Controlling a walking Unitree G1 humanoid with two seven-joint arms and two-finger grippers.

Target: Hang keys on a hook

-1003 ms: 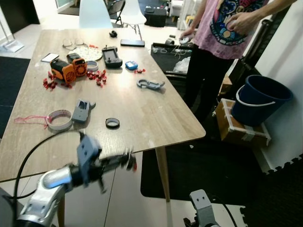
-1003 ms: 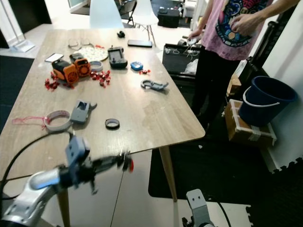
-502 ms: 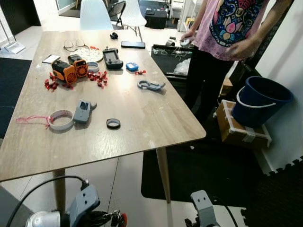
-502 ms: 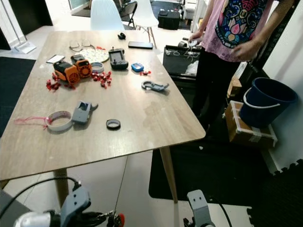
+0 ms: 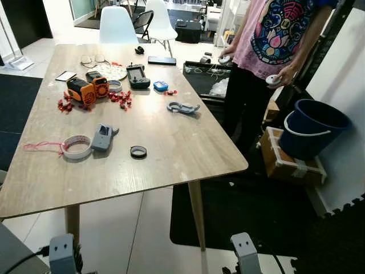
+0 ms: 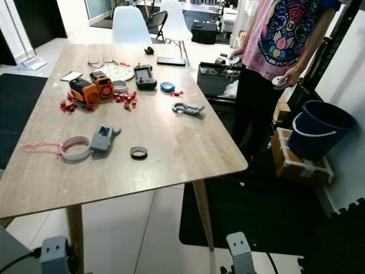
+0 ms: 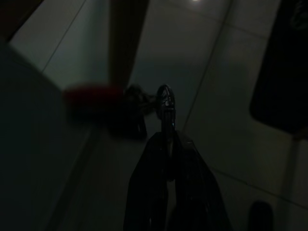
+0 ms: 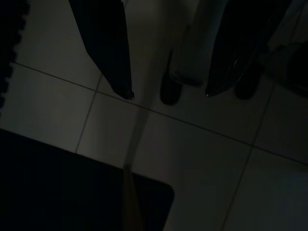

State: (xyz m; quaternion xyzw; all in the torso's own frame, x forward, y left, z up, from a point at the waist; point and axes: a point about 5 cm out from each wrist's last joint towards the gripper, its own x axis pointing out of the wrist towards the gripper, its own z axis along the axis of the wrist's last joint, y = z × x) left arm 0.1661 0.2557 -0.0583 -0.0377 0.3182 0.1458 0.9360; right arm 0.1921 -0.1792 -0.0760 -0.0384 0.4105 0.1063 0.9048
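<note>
Keys (image 7: pixel 144 98) are hanging from my left gripper (image 7: pixel 168 139), seen dimly in the left wrist view: a metal key ring (image 7: pixel 165 103) is pinched between my two black fingers (image 7: pixel 192 163), which are closing tight on it, and a blurred red tag (image 7: pixel 91 94) is dangling beside the ring. Below them I am seeing pale floor tiles (image 7: pixel 221 72) and a wooden table leg (image 7: pixel 126 38). My right gripper (image 8: pixel 168 94) is hanging low over the tiled floor, its two fingers spread well apart and holding nothing; a dark mat (image 8: pixel 72 192) is lying beneath it. In the head views, a wooden table (image 5: pixel 171 154) is standing before me, carrying an orange device (image 5: pixel 85 88), a roll of tape (image 5: pixel 76 146), a small black ring (image 5: pixel 138 152), a grey carabiner (image 5: pixel 182 107) and scattered red pieces (image 5: pixel 120 98). A person in a pink shirt (image 5: pixel 274 31) is standing at the table's far right side, near a dark blue bucket (image 5: pixel 311 128) on a cardboard box (image 5: pixel 291 162).
</note>
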